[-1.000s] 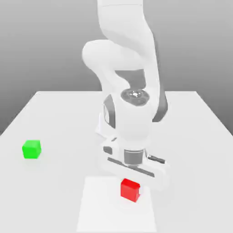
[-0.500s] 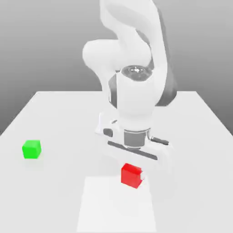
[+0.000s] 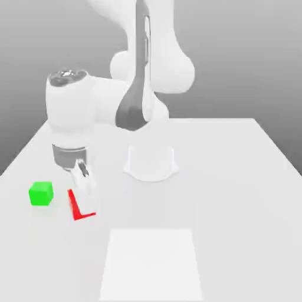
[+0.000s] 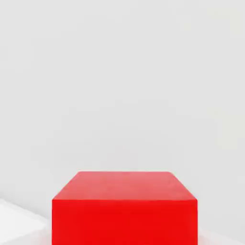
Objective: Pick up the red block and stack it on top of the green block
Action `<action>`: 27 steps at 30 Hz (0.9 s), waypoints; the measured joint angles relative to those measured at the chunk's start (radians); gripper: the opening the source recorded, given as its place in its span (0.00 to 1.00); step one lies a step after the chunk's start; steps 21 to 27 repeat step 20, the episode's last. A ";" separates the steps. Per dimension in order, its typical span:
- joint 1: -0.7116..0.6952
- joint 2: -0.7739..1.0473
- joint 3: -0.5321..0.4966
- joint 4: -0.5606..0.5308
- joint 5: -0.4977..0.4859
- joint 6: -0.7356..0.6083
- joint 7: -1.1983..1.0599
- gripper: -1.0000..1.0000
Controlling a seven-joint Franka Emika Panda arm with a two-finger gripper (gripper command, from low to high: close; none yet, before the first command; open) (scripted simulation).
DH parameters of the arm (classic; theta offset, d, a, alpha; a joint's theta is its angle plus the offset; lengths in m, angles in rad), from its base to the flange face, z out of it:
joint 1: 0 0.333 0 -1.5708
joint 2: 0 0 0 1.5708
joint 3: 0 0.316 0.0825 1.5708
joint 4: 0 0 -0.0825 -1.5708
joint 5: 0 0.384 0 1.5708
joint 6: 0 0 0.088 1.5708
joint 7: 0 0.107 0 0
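Claw (image 3: 83, 204) clamped on the red block (image 3: 75, 209) — and what a swing across the table (image 3: 236, 206)! Half a second ago that block hung by the white square (image 3: 151, 265); now it's over at the exterior view's left, just beside the green block (image 3: 40, 194), which hasn't budged. The carry looks nearly done, I'd say, but the stack isn't made: red still has to get right above green — high enough to clear its edge — then square up, come down gently and be released.
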 joint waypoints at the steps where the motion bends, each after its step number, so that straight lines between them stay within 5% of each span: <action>1: -0.026 -0.009 -0.023 -0.002 -0.004 -0.005 0.010 0.00; 11: -0.284 -0.070 -0.236 -0.025 -0.015 -0.027 0.088 0.00; 17: -0.270 0.133 -0.230 -0.018 0.144 0.163 -0.020 0.00; 18: -0.275 0.155 -0.218 -0.017 0.171 0.183 -0.039 1.00; 27: -0.274 0.155 -0.218 -0.017 0.171 0.183 -0.039 1.00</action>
